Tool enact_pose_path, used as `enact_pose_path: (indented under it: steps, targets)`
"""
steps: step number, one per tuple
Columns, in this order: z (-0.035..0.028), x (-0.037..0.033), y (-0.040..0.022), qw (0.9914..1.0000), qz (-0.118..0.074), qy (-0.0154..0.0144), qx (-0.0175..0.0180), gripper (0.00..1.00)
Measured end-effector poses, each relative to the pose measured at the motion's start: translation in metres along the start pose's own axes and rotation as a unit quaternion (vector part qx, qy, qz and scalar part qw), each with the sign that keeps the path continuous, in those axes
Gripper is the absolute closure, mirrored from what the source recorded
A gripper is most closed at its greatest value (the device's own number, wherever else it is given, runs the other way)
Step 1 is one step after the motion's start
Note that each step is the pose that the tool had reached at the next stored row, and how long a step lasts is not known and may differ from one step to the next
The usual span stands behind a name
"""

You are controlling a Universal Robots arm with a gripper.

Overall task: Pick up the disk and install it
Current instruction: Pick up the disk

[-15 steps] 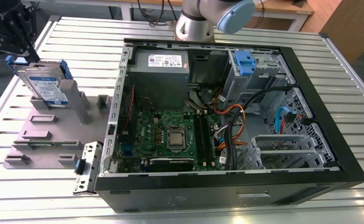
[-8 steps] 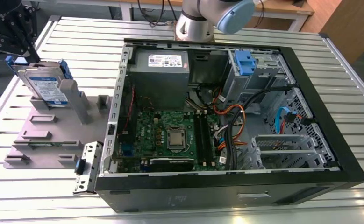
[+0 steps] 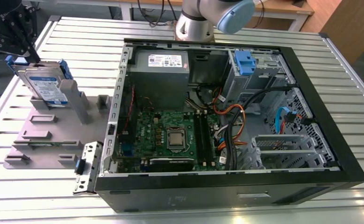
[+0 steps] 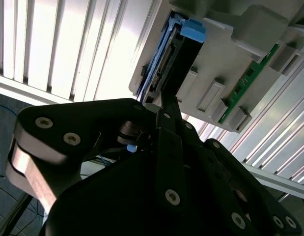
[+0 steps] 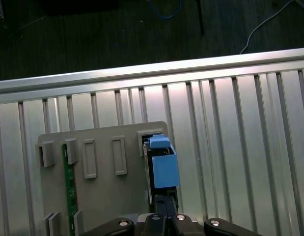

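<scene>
at the exterior view's far left, the black gripper [image 3: 32,57] reaches down over the top end of the disk [image 3: 47,88]. the disk stands upright on edge in a slot of a grey holder [image 3: 41,135], its blue-and-white label facing the near side and its blue carrier framing it. the holder lies flat on the ribbed metal surface [image 3: 63,37].

in both wrist views the fingers [image 4: 166,105] are drawn close together, above the end edge of the disk [image 4: 169,64], which sits in the holder [image 4: 230,54]. the blue handle [image 5: 164,169] points away from the gripper [image 5: 164,201]. a green circuit strip [image 5: 68,182] sits in another slot of the holder, well apart from the disk.

right of the holder lies an open computer case [image 3: 231,186], with a green motherboard [image 3: 169,135] inside. a grey power-supply box [image 3: 160,70] sits at its far end. further right, a second blue carrier [image 3: 244,63] sits in the drive bay. the arm's base [image 3: 197,23] stands on the far side of the case.
</scene>
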State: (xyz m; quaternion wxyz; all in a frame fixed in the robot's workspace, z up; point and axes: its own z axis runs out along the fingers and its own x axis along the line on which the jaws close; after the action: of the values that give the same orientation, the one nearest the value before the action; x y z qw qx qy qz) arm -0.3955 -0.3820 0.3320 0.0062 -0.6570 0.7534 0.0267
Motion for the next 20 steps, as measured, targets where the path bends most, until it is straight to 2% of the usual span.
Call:
enact_pose_path:
  steps: [5, 6, 7, 11, 14, 15, 20]
  targets:
    - [0.0000, 0.0000, 0.0000, 1.00000, 0.000, 0.0000, 0.0000, 0.89]
    - [0.0001, 0.0000, 0.0000, 1.00000, 0.000, 0.0000, 0.0000, 0.83]
    - [0.0001, 0.0000, -0.0001, 1.00000, 0.000, 0.0000, 0.0000, 0.83]
    - [0.0001, 0.0000, -0.0001, 1.00000, 0.000, 0.0000, 0.0000, 0.59]
    - [0.0001, 0.0000, -0.0001, 1.00000, 0.000, 0.0000, 0.0000, 0.53]
    - [0.0001, 0.0000, -0.0001, 1.00000, 0.000, 0.0000, 0.0000, 0.47]
    - [0.0002, 0.0000, -0.0001, 1.00000, -0.001, 0.0000, 0.0000, 0.47]
